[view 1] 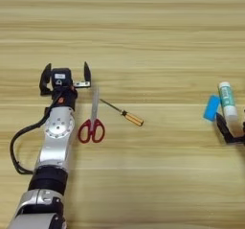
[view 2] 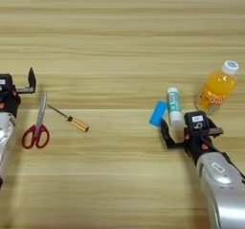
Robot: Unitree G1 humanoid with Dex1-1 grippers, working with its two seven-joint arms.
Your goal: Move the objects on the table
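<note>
Beside the white-green glue stick [view 2: 173,106], right gripper [view 2: 184,132] gapes wide; it should straddle the tube squarely. Left gripper [view 1: 65,78] idles spread near red-handled scissors [view 1: 92,122].

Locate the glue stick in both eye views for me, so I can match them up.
Left eye view: the glue stick lies at the far right edge, just right of the blue eraser.
Right eye view: it lies right of centre, between the eraser and the orange-juice bottle, just above the right gripper.
Shared landmark: the blue eraser, close on the glue stick's left in both views.
</note>
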